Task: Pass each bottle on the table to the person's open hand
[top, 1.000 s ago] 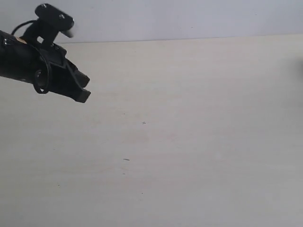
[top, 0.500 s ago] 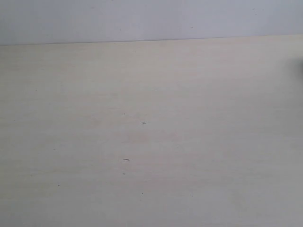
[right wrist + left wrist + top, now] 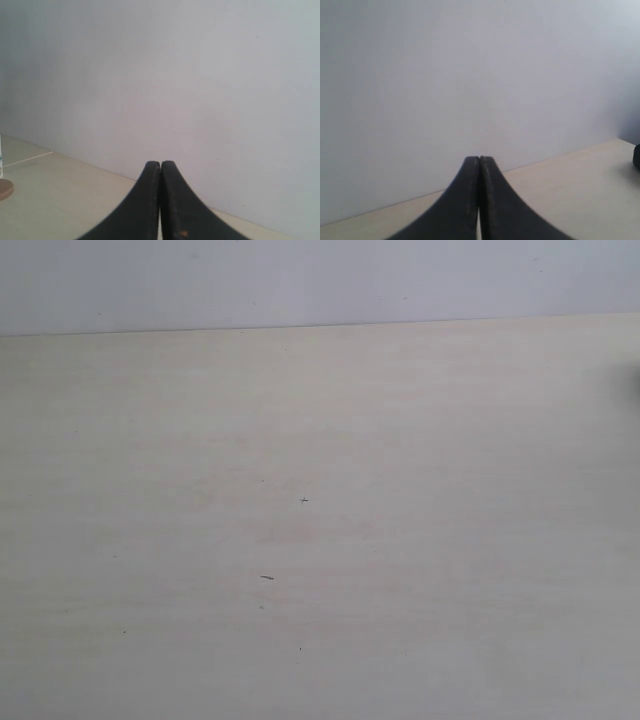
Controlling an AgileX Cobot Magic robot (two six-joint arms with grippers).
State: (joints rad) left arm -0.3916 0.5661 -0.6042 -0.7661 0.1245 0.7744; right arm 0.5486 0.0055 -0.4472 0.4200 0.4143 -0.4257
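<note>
Bottles — none visible on table (image 3: 420, 440); left gripper (image 3: 479, 161), right gripper (image 3: 160, 165) pressed closed, empty — handover seemingly done; next, verify off-frame.

1. The table (image 3: 420, 440) is seen as a wide, flat top.
2. It is coloured pale beige, and faint wood lines are seen running across it.
3. A few tiny dark specks (image 3: 267, 577) are dotted near its middle.
4. Its far edge is seen as one straight line.
</note>
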